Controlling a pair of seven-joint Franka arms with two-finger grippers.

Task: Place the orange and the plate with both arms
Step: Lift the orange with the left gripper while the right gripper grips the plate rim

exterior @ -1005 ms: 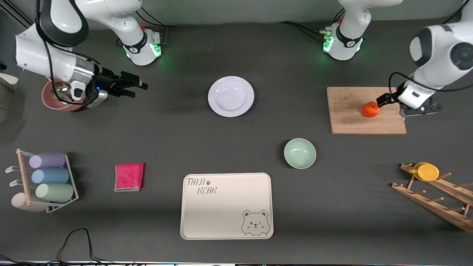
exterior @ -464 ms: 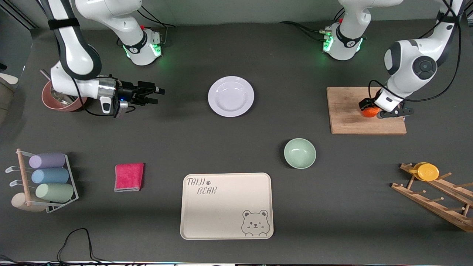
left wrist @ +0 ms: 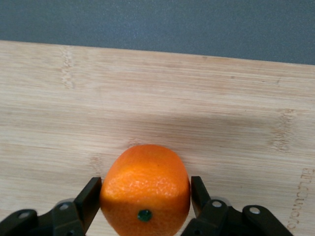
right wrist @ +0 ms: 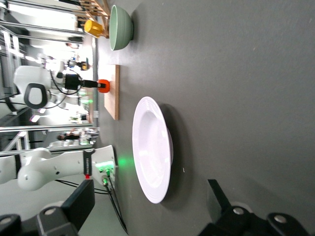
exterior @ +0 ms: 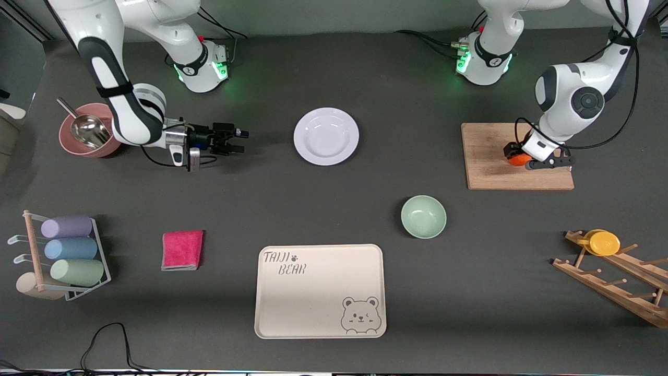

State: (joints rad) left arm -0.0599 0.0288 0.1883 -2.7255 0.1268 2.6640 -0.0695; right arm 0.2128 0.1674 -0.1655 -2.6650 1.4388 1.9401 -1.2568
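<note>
The orange (exterior: 515, 161) lies on a wooden cutting board (exterior: 488, 167) at the left arm's end of the table. My left gripper (exterior: 517, 156) is down on it and open. Its fingers (left wrist: 92, 196) stand close on either side of the orange (left wrist: 145, 182), which rests on the board (left wrist: 147, 88). The white plate (exterior: 326, 136) lies flat on the table between the two arm bases. My right gripper (exterior: 241, 140) is open and empty, low over the table beside the plate, pointing at it. In the right wrist view the plate (right wrist: 152, 147) lies just ahead of the open gripper (right wrist: 151, 199).
A pale green bowl (exterior: 423, 216) and a beige bear tray (exterior: 320, 291) lie nearer the front camera. A pink cloth (exterior: 182, 250), a cup rack (exterior: 62, 256), a pink bowl with a scoop (exterior: 83, 133) and a wooden rack with a yellow mug (exterior: 605, 243) stand around the edges.
My right gripper has moved from over the pink bowl toward the plate. My left gripper has come down from beside the orange so that its fingers straddle it.
</note>
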